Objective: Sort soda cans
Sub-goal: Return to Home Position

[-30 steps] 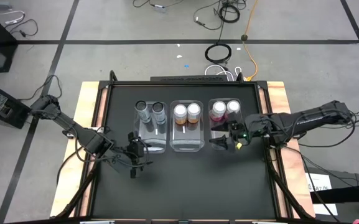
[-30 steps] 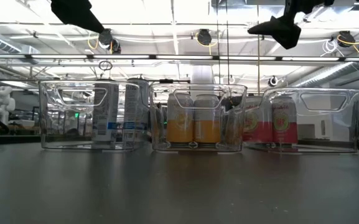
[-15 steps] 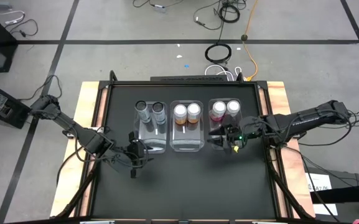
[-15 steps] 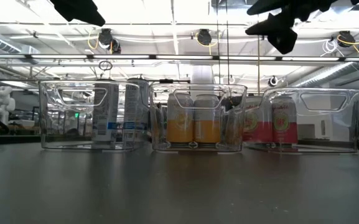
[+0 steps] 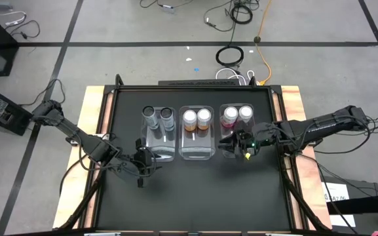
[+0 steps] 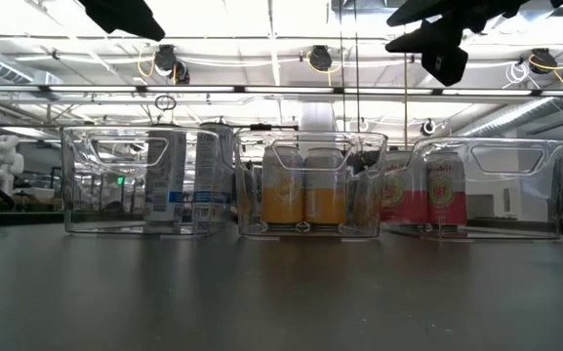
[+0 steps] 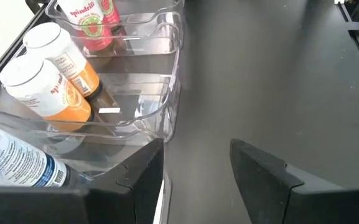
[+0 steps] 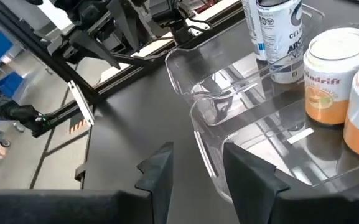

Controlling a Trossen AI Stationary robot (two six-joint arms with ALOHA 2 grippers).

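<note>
Three clear bins stand in a row on the black table. The left bin (image 5: 159, 149) holds two grey soda cans (image 5: 158, 117), the middle bin (image 5: 196, 151) two orange cans (image 5: 196, 118), and the right bin (image 6: 544, 185) two pink cans (image 5: 237, 115). All the cans stand upright on the bin floors at the far ends. My left gripper (image 5: 143, 162) hangs above the table by the left bin's near left corner, its fingers (image 7: 142, 168) apart with nothing between them. My right gripper (image 5: 231, 145) hangs over the right bin's near end, also open and holding nothing (image 8: 198, 158).
The near half of the black tabletop (image 5: 195, 196) is bare, and the near ends of the bins hold no cans. Wooden borders (image 5: 97, 131) run along the table's left and right sides. Both grippers hang high above the bins in the low view (image 6: 437, 44).
Both grippers have drawn their fingers closer together while staying where they were, and each still has a gap with nothing in it. The cans and bins have not moved.
</note>
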